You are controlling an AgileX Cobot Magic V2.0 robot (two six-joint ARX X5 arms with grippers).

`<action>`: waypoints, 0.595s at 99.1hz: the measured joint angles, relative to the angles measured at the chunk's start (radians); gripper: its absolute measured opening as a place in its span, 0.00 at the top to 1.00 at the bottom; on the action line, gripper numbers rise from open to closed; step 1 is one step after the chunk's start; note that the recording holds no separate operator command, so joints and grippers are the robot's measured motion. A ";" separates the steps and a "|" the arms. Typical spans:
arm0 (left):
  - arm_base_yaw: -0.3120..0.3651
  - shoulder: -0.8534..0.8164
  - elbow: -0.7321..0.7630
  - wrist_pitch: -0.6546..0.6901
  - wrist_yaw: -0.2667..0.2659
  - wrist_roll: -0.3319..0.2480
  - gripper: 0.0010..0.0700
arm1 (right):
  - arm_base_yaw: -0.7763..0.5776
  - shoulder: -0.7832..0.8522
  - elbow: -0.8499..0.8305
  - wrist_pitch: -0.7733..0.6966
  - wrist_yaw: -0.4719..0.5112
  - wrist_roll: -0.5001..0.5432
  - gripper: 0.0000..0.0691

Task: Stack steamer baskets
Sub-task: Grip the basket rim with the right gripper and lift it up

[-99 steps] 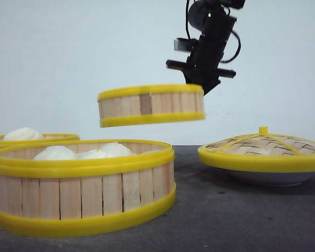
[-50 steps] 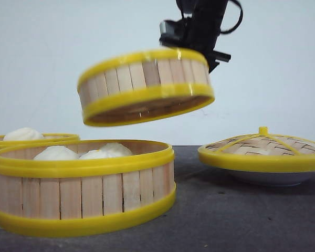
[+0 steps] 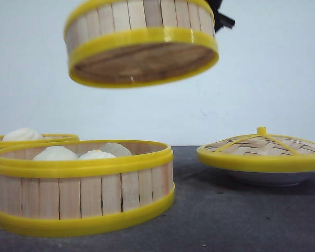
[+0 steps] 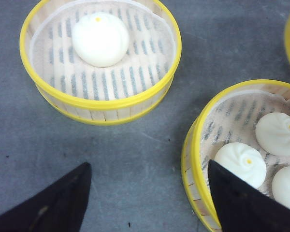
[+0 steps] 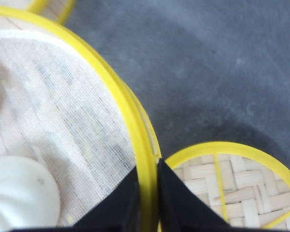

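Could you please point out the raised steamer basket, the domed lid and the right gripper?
raised steamer basket (image 3: 142,23): front view, slatted wall.
domed lid (image 3: 262,147): front view, woven top.
right gripper (image 5: 147,203): right wrist view, between fingertips, pinching basket rim.

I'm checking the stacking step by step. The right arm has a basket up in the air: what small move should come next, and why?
Probably level the lifted basket and line it up over the near basket before lowering. The right gripper is shut on its rim, and it hangs tilted, high above the buns, underside showing. The left gripper is open, holding nothing.
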 joint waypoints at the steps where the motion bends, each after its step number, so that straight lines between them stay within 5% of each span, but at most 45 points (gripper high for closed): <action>1: 0.000 0.000 0.000 0.000 -0.001 0.000 0.34 | 0.003 -0.003 0.000 0.000 0.000 0.000 0.96; 30: 0.000 0.000 0.000 0.000 -0.003 0.000 0.34 | 0.072 -0.063 -0.061 -0.002 0.019 0.000 0.96; 42: 0.000 0.000 0.000 0.000 -0.003 0.000 0.34 | 0.090 -0.179 -0.242 0.058 0.016 -0.002 0.96; 59: 0.000 0.000 0.000 0.000 -0.003 0.000 0.34 | 0.099 -0.403 -0.597 0.326 -0.037 -0.006 0.96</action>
